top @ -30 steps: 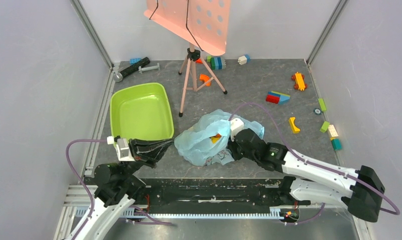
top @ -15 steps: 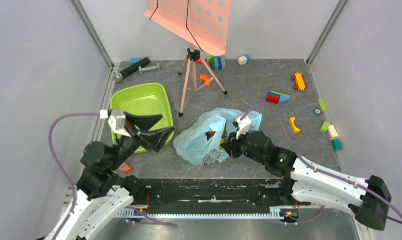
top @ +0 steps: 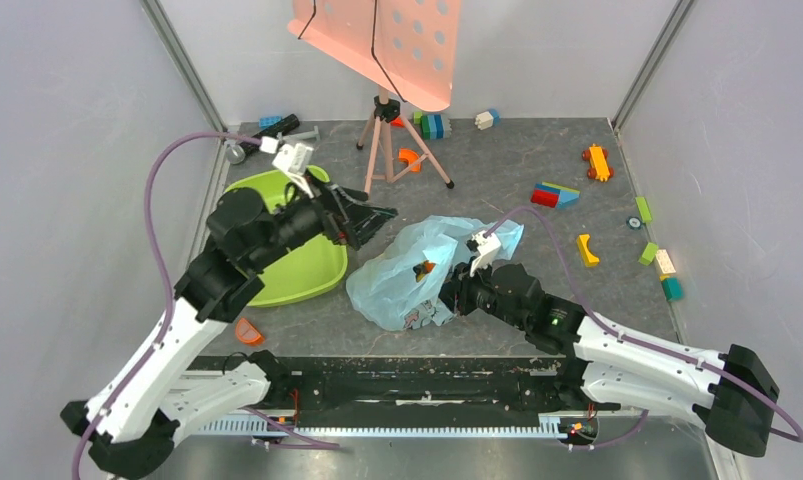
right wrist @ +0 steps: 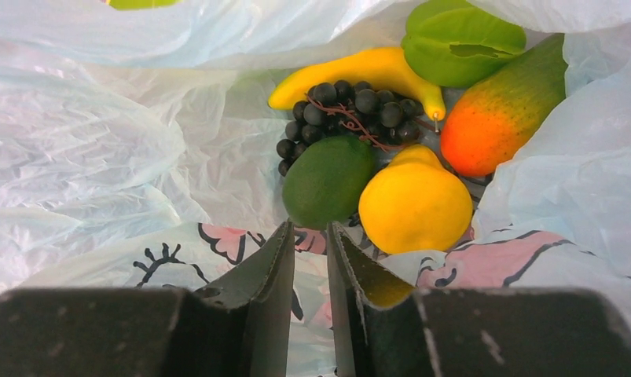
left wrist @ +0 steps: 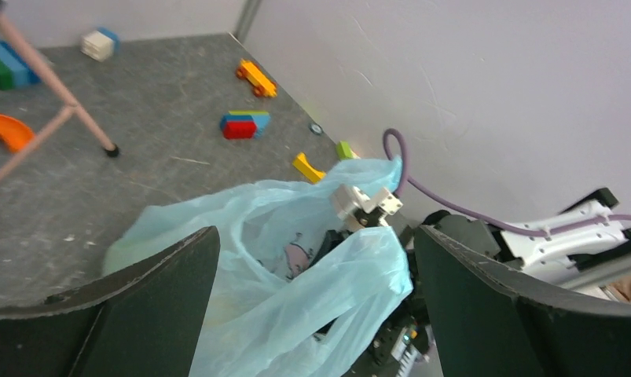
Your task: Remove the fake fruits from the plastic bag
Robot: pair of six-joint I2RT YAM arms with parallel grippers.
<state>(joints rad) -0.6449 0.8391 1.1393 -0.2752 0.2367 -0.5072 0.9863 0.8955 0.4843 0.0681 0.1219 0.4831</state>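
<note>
The light-blue plastic bag [top: 397,275] lies crumpled mid-table, its mouth toward the right arm. My right gripper [top: 447,295] reaches into that mouth. In the right wrist view its jaws [right wrist: 310,236] stand a narrow gap apart over printed bag film [right wrist: 100,118], with nothing between them. Just beyond the tips lie the fake fruits: a green one [right wrist: 328,181], a yellow lemon [right wrist: 414,204], dark grapes [right wrist: 351,110], a banana [right wrist: 359,67] and an orange-green mango [right wrist: 500,118]. My left gripper [top: 362,215] hovers wide open and empty over the tub's right rim, facing the bag [left wrist: 296,275].
The lime-green tub [top: 322,270] sits left of the bag under the left arm. A tripod [top: 382,150] carrying a pink perforated board [top: 387,40] stands behind the bag. Toy bricks [top: 555,193] are scattered at the back and right. A small orange piece [top: 247,330] lies near the front left.
My left gripper opened wide, rose from the near edge and swung over the tub toward the bag, leaving an orange piece on the table. The right jaws parted slightly inside the bag.
</note>
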